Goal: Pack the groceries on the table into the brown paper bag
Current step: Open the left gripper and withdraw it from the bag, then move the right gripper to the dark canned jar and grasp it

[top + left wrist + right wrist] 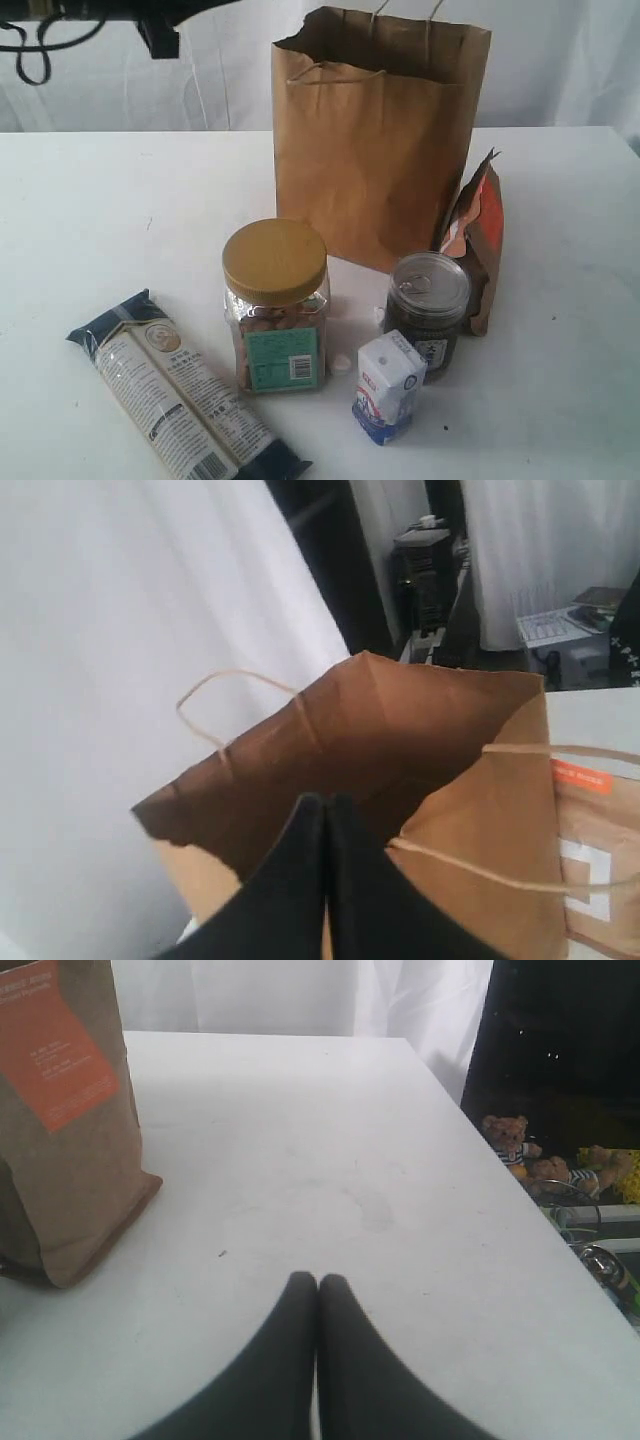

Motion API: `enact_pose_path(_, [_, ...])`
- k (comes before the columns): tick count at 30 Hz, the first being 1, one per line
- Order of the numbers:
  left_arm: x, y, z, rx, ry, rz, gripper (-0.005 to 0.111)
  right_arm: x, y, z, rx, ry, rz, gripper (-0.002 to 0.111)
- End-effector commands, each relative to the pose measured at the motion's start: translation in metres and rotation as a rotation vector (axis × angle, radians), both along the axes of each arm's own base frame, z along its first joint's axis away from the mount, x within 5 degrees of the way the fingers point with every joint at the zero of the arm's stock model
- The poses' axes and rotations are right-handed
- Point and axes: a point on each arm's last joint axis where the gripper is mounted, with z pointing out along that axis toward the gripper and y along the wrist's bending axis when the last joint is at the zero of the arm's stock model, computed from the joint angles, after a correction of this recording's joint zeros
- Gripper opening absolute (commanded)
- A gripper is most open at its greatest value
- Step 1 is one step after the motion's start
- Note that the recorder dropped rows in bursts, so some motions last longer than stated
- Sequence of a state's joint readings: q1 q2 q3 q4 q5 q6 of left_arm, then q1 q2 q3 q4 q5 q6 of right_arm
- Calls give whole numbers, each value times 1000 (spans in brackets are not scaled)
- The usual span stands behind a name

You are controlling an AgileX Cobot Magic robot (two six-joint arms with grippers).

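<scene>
The left tool point(326, 815) is nearly closed, fingertips slightly apart, aimed at the open mouth of the upright brown paper bag point(420, 730). Only this wrist view looks inside, and the bottom is hidden. The right tool point(317, 1285) is closed and empty over bare surface point(330, 1140), near the upright orange-brown pouch point(70, 1110). Only the exterior view shows the yellow-lidded clear jar point(275, 300) of pale-brown pieces, the dark metal-lidded jar point(428, 305), the blue-white carton point(390, 385), and the long dark-blue noodle pack point(180, 395) lying flat, long axis running far-left to near-right.
</scene>
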State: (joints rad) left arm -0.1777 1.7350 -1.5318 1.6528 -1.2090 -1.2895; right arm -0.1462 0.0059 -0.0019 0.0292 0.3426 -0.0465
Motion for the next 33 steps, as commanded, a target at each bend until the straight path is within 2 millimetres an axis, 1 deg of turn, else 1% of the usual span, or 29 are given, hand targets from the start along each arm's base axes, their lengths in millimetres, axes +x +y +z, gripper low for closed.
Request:
enact_pose_path(1, [-7, 32, 21, -44, 116, 85, 0, 0, 0, 0, 1, -12, -1, 0])
enact_pose_path(2, [-8, 39, 23, -52, 150, 109, 0, 0, 0, 0, 1, -12, -1, 0])
enact_pose_path(3, [-6, 45, 22, -62, 183, 169, 0, 0, 0, 0, 1, -12, -1, 0])
enact_pose_path(6, [0, 68, 21, -130, 290, 408, 0, 0, 0, 0, 1, -12, -1, 0])
enact_pose_path(10, [-3, 92, 12, -248, 398, 710, 0, 0, 0, 0, 1, -12, -1, 0])
enact_pose_path(13, [-13, 108, 1, -346, 466, 916, 0, 0, 0, 0, 1, -12, -1, 0])
enact_pose_path(15, [-25, 122, -7, -411, 486, 1075, 0, 0, 0, 0, 1, -12, -1, 0])
enact_pose_path(17, [-40, 136, -17, -451, 479, 1229, 0, 0, 0, 0, 1, -12, -1, 0])
enact_pose_path(20, [-69, 158, -28, -464, 409, 1458, 0, 0, 0, 0, -10, -10, 0, 0])
enact_pose_path(22, [-91, 170, -33, -466, 357, 1583, 0, 0, -1, 2, -104, -13, 9, 0])
enact_pose_path(23, [-104, 174, -35, -472, 337, 1624, 0, 0, -2, 4, -125, -32, 12, 0])
enact_pose_path(25, [-129, 176, -36, -493, 311, 1637, 0, 2, -1, 10, -132, -107, 9, 0])
enact_pose_path(28, [-166, 173, -32, -543, 279, 1578, 0, 2, -1, 30, -12, -340, -14, 0])
enact_pose_path(29, [-179, 173, -29, -567, 260, 1555, 0, 1, -2, 40, 42, -464, -22, 0])
enact_pose_path(31, [-207, 173, -22, -634, 201, 1520, 0, -4, -3, 56, 95, -658, -27, 0])
enact_pose_path(33, [-232, 176, -17, -697, 131, 1525, 0, -12, -4, 72, 128, -857, -25, 0])
